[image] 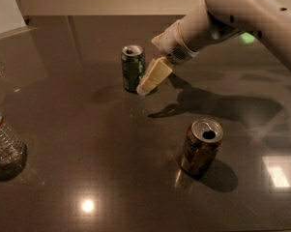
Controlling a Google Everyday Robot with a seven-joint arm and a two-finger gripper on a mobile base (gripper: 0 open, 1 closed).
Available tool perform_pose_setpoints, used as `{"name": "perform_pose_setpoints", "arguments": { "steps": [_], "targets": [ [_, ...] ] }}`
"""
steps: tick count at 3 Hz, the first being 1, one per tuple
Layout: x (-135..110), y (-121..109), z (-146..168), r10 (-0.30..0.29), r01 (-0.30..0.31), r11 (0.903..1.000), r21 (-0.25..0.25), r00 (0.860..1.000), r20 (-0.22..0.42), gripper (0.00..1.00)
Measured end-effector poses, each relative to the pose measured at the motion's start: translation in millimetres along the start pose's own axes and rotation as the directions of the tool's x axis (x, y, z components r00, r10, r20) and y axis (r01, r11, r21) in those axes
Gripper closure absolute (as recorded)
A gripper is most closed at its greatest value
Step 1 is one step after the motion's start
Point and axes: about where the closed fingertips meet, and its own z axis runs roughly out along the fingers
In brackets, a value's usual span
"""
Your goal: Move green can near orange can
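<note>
Your pincer (152, 79) hangs just right of the green can (133, 69), level with its body and touching it or nearly so. The pincer stands fully open. The green can is upright toward the back of the surface (87, 168), well apart from the orange can (200, 149), which stands upright nearer the front right. The green can's top looks opened, so judge it light, thin-walled, slick and quick to tip. Take it around mid-body with a gentle squeeze.
</note>
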Motion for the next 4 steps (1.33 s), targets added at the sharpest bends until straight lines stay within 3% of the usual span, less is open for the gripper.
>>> {"name": "perform_pose_setpoints", "arguments": {
  "steps": [2,3,4],
  "targets": [
    [-28,-11,27,0.002,0.000,0.9997,-0.025,0.998,0.068,0.00],
    [-35,-11,32,0.018,-0.014,0.9987,-0.049,0.996,0.083,0.17],
    [-37,-11,30,0.033,-0.026,0.9972,-0.071,0.995,0.096,0.41]
  ]
}}
